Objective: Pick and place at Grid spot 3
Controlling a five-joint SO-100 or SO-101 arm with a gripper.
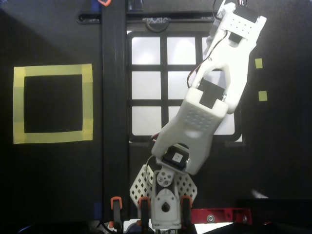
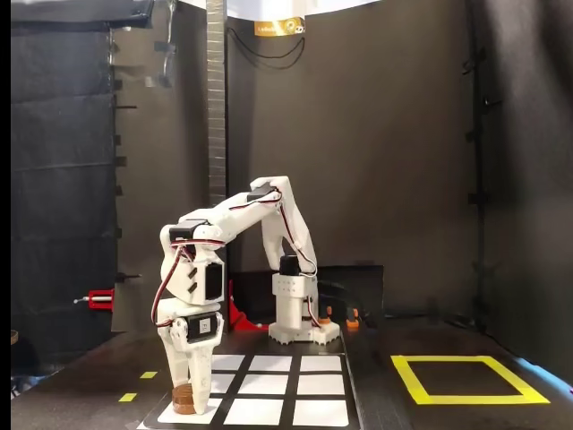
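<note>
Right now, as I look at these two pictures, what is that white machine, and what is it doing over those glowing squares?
It is a small robot arm, clamped by its base to a dark table. At its far end is a gripper, two fingers that pinch things.

One picture comes from a camera looking straight down, so you see the arm's back. The other comes from a camera standing at table level, facing the arm.

On the table lies a lit white grid, nine squares split by black bars. Off to one side is a square outline of yellow tape, and two small yellow tape bits sit on the other side.

In the table-level view the gripper points down over a corner square, with a small brown thing at its tip. Whether the fingers pinch it is hard to tell.
</note>
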